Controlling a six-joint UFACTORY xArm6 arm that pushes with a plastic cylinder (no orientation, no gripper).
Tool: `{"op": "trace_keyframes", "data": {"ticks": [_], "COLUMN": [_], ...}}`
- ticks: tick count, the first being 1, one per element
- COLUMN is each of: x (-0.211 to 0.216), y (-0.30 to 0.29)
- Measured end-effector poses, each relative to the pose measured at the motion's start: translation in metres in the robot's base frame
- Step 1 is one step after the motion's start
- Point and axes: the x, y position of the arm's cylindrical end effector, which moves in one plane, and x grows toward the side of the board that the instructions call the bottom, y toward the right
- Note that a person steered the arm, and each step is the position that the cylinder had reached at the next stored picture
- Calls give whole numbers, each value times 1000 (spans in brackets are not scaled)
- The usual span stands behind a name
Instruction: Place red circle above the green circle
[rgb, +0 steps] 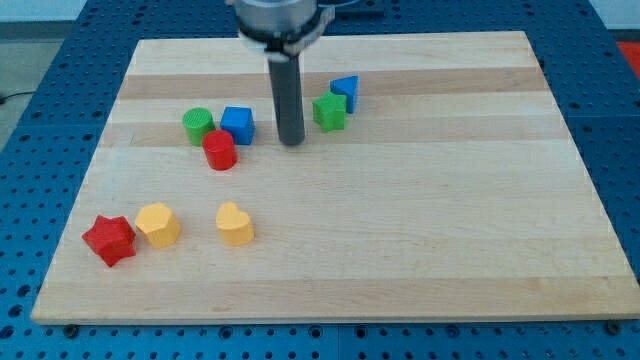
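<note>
My tip (291, 142) rests on the wooden worktop (400, 240), touching no block. There is no hand on this arm, only the straight dark rod, so nothing is grasped. The red circle (219, 150) sits at about 9 o'clock from my tip, well apart from it. It lies just beside the green circle (198, 126), at its 5 o'clock, and below the blue cube (238, 125). A green star (329, 111) and a blue triangle (346, 93) stand at my tip's 2 o'clock. Near the worktop's 8 o'clock corner lie a red star (109, 240), a yellow hexagon (158, 224) and a yellow heart (235, 224)
</note>
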Motion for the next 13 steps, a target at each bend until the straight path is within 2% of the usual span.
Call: {"op": "trace_keyframes", "data": {"ticks": [1,3,4,5,6,7,10,11,12,13], "x": [20,-16,-15,41,15,-37,-123,-94,-96,-140], "y": [-39,-125,-155,-147,-181,-188,-199,-229,-247,-227]}}
